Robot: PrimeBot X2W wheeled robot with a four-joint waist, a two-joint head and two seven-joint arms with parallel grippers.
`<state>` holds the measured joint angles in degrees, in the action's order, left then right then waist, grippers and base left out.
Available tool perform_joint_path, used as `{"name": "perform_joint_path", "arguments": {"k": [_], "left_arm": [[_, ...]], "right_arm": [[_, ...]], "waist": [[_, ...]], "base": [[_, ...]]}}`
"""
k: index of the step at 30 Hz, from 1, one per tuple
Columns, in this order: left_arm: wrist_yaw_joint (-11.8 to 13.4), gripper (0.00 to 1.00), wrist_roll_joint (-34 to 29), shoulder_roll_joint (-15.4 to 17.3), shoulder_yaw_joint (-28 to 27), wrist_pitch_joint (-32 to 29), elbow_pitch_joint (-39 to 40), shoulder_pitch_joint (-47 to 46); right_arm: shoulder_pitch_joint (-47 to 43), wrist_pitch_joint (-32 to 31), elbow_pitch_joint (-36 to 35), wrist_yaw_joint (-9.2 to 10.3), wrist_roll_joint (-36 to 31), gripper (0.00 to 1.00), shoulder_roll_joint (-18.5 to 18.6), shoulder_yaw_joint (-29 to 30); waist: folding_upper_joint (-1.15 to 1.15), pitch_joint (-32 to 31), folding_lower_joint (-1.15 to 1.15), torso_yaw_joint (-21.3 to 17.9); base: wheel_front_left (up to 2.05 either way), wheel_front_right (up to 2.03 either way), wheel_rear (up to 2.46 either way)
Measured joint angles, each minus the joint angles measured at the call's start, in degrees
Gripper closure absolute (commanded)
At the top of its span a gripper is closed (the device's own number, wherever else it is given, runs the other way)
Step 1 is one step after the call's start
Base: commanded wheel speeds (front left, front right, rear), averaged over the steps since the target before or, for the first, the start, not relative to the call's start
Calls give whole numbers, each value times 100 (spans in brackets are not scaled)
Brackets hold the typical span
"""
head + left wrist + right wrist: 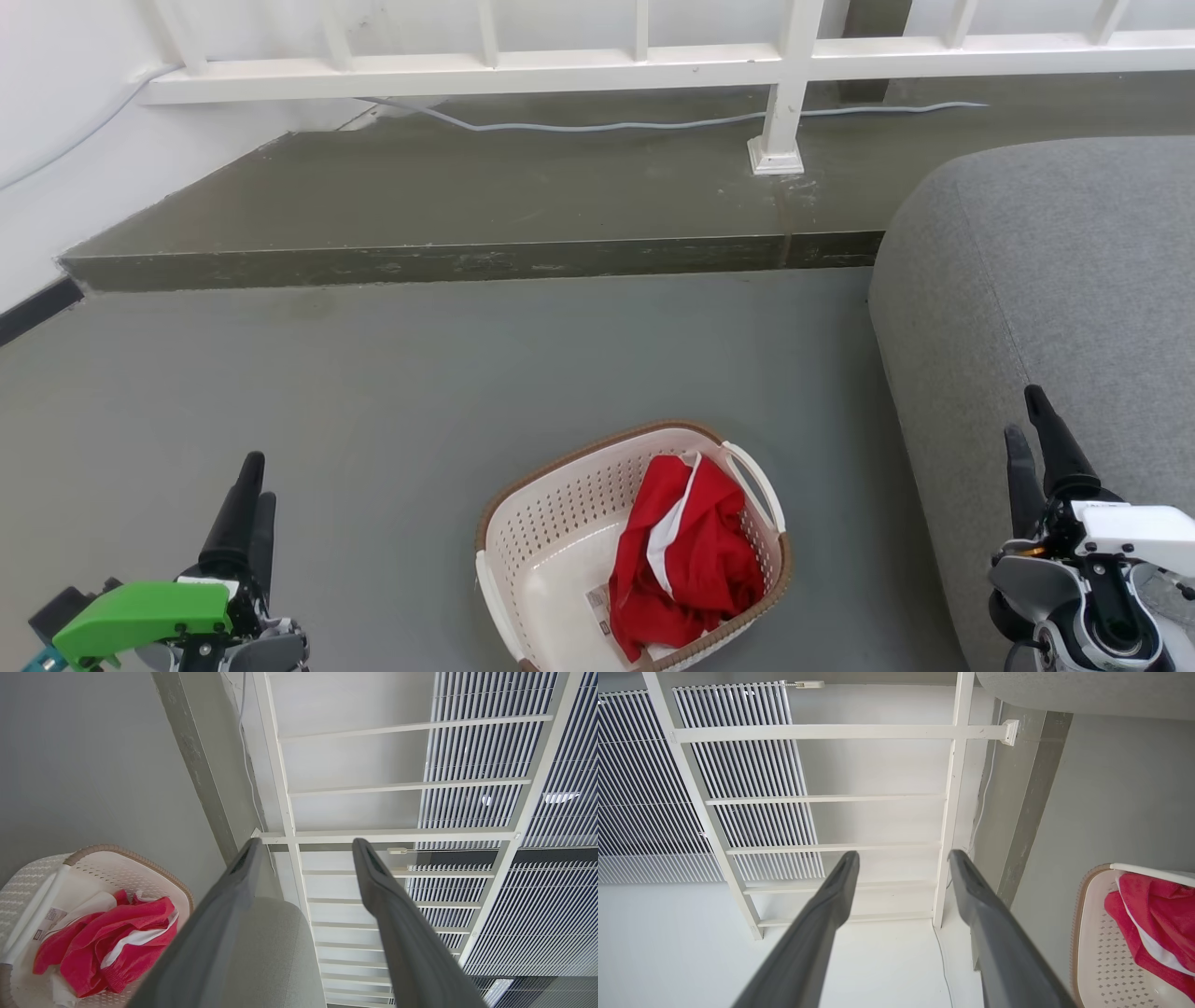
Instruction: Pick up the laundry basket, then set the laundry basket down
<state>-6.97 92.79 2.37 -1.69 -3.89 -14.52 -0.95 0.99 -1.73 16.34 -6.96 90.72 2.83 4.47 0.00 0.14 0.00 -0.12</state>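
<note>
Inside the laundry basket (546, 537), a paper tag (600, 605) is illegible.

I see the laundry basket (551, 551) cream-white, its walls dotted with rows of small holes, its rim (579, 457) brown with a woven look; the garment (691, 551) in it is red with a white band; the floor (420, 373) is plain grey-green; the sofa (1055, 280) is speckled grey; the railing (560, 65) is white; the left gripper (257, 481) is black, with a bright green cover (140, 611).
</note>
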Motion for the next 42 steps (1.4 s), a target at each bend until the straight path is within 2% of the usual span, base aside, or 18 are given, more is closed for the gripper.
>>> {"name": "perform_joint_path", "arguments": {"k": [10, 17, 27, 42], "left_arm": [[0, 0, -650, 176, 186, 244, 238, -19], [0, 0, -1394, 422, 402, 432, 391, -28], [26, 0, -2497, 636, 762, 655, 584, -154], [308, 0, -4094, 842, 1330, 954, 789, -162]], "right_arm": [[1, 223, -158, 0, -769, 0, 203, -182], [8, 331, -292, 62, -1467, 0, 347, -335], [31, 532, -491, 312, -2586, 0, 582, -650], [46, 778, -646, 645, -4175, 0, 745, -1218]], "waist": [[0, -17, 0, -3], [0, -32, 0, -9], [0, -38, 0, -27], [0, -43, 0, -56]], "base": [[0, 0, 0], [0, 0, 0], [0, 0, 0], [0, 0, 0]]}}
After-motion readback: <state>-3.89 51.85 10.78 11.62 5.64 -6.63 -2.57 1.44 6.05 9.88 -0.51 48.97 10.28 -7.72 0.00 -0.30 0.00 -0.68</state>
